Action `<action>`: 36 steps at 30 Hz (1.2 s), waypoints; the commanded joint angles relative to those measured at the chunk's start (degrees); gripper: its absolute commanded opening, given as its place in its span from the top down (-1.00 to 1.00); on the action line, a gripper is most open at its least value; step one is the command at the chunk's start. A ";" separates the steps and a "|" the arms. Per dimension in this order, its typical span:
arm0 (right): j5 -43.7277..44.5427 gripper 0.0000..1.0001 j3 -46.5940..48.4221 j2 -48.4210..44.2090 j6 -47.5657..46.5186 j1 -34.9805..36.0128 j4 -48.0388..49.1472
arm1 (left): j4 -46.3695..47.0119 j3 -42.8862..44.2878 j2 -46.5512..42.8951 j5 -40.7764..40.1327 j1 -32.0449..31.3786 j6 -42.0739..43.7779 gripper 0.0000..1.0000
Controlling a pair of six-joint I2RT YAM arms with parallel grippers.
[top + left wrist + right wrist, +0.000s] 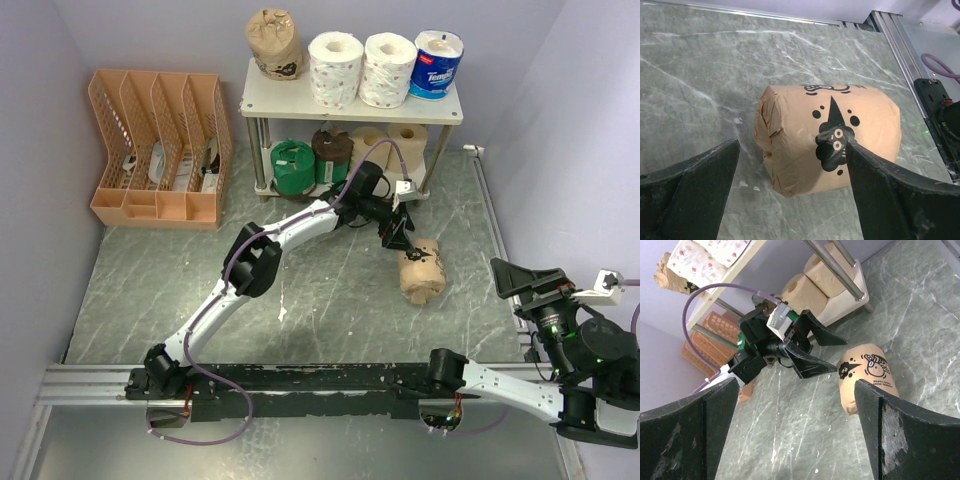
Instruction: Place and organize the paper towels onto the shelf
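A kraft-paper towel roll (422, 270) with black print lies on its side on the grey floor, right of centre. My left gripper (398, 232) is open and hovers just above its far end. In the left wrist view the roll (830, 140) lies between and below the spread fingers of my left gripper (792, 150), not touching them. My right gripper (505, 278) is open and empty, to the right of the roll. The shelf (350, 112) stands at the back with several rolls on its top board and several on the lower tier.
An orange slotted file organizer (160, 150) stands at the back left. Purple walls close in both sides. A metal rail runs along the right floor edge (490, 220). The right wrist view shows the left gripper (840, 356), the kraft roll (867, 377) and tan rolls (800, 290) under the shelf.
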 commanded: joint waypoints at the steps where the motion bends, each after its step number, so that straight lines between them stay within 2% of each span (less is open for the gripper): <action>1: -0.37 -1.00 -0.95 -2.24 -1.18 -0.15 0.47 | -2.38 2.53 0.48 3.58 -0.33 1.20 -0.93; 9: -0.90 -1.00 -1.91 -3.61 -0.68 -0.19 0.21 | -7.81 3.18 1.17 6.34 -0.32 2.27 -0.84; 21: -0.99 -1.00 -1.04 -4.05 -1.61 -0.27 -0.54 | -16.49 3.71 2.96 1.45 -1.13 10.02 -0.86; 25: -0.83 -1.00 -0.90 -4.22 -0.93 -0.25 -1.87 | -17.91 2.63 2.49 -0.67 -2.01 13.02 -0.79; 26: -0.74 -1.00 -0.85 -4.22 -0.70 -0.24 -2.20 | -18.12 2.77 2.48 -1.03 -2.22 13.34 -0.69; 27: -0.69 -1.00 -0.82 -4.23 -0.54 -0.23 -2.48 | -18.45 3.03 2.57 -1.34 -2.37 13.84 -0.48; 29: -0.64 -1.00 -0.73 -4.30 -0.44 -0.28 -2.78 | -19.15 3.15 2.43 -2.08 -2.79 14.92 0.07; 30: -0.64 -1.00 -0.60 -4.31 -0.46 -0.25 -2.83 | -19.39 2.93 2.22 -2.20 -2.97 15.52 0.25; 35: -0.73 -1.00 0.05 -4.34 -0.50 -0.29 -3.37 | -19.51 0.76 0.60 -2.08 -3.63 17.76 0.82; 36: -0.78 -1.00 0.13 -4.32 -0.55 -0.29 -3.37 | -19.47 0.31 0.08 -2.04 -3.67 17.88 0.85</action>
